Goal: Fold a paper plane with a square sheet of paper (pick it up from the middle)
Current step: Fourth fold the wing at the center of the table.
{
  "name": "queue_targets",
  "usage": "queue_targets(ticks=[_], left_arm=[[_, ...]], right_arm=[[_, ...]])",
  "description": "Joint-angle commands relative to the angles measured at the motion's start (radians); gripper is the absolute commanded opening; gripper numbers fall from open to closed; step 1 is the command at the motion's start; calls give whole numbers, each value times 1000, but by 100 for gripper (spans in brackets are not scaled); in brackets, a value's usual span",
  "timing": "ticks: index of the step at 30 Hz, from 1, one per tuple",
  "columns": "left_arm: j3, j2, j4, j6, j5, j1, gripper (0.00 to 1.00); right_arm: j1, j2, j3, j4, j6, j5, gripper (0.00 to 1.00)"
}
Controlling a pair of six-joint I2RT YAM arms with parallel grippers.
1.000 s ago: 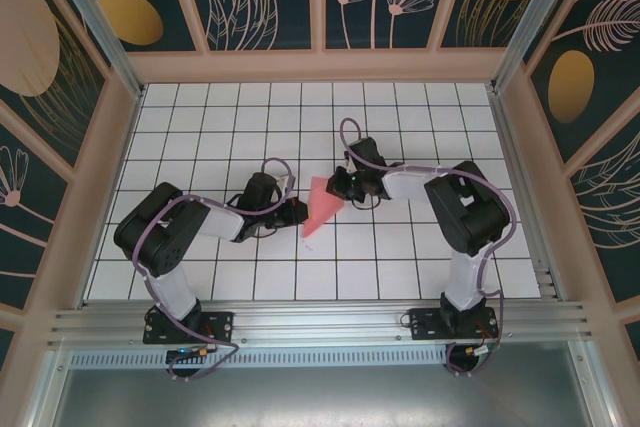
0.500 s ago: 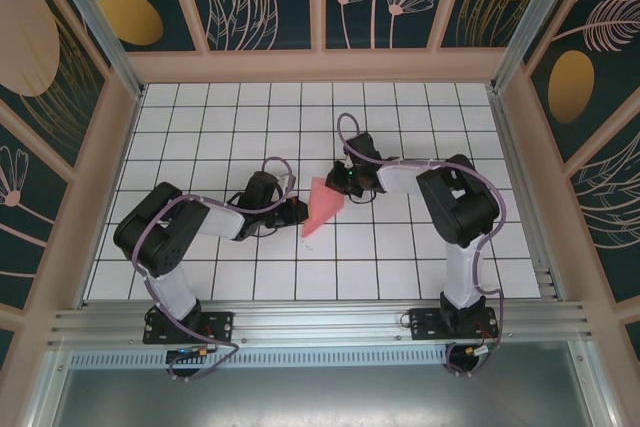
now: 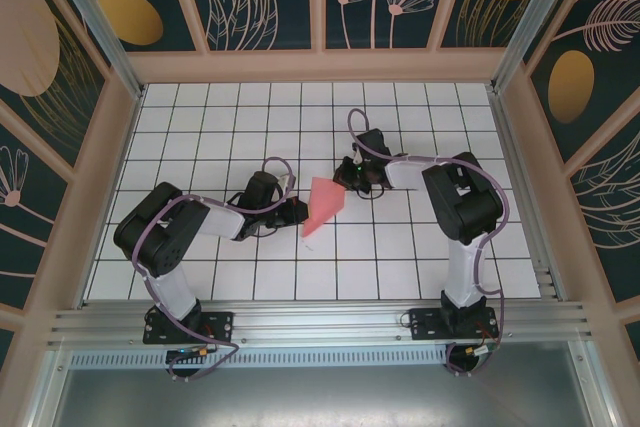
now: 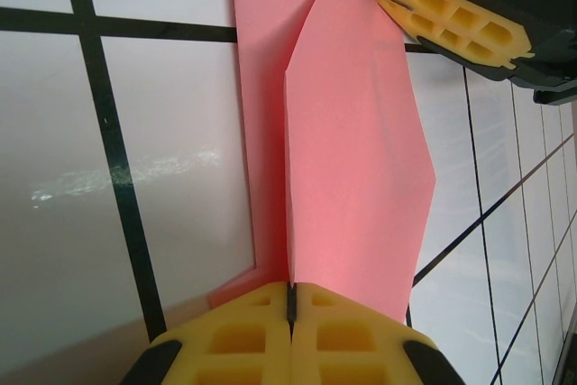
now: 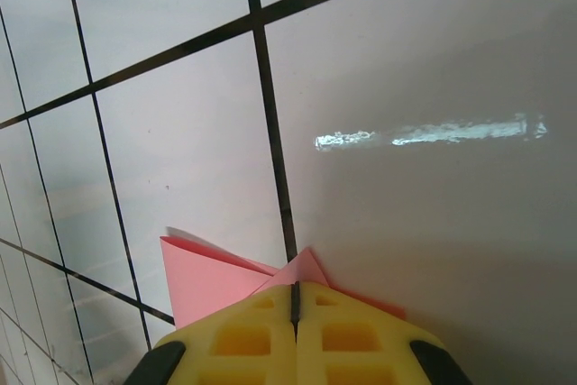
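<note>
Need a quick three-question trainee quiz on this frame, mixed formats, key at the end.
1. Multiple choice: the paper plane lies
A. between the left gripper and the right gripper
B. in the table's far left corner
C. on the metal rail by the arm bases
2. True or false: both grippers stand wide open.
3. Short answer: what colour is the paper plane?

Key: 1 A. 2 False, both are shut, fingertips at the paper's edges. 3 Salmon-pink.
</note>
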Motion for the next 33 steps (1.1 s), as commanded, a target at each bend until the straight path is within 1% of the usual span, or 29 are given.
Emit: queue_targets(ticks=[1, 4, 7, 9, 14, 16, 19, 23, 33], left_arm=[[-27, 94, -153, 4, -80, -29, 7], [-26, 96, -153, 2, -84, -33, 8], [-25, 98, -152, 0, -86, -38, 8], [-24, 99, -155, 2, -87, -37, 8], [-25, 100, -157, 3, -93, -37, 8], [-23, 99, -154, 3, -90, -38, 8], [-20, 96, -155, 5, -87, -37, 8], [-20, 93, -157, 6, -83, -38, 8], [-23, 83, -169, 20, -84, -37, 9]], right_arm=[[-4, 43, 13, -55, -7, 18, 5], [-3, 7, 22, -72, -21, 26, 5], [-3, -55, 51, -120, -49, 67, 6], [-3, -107, 56, -122, -66, 68, 7], [26, -183, 19, -84, -59, -10, 8], [52, -175, 8, -77, -41, -30, 8], [106, -149, -13, -58, -10, -15, 7], [151, -104, -39, -12, 32, -14, 6], [164, -54, -80, 13, 38, 8, 6]])
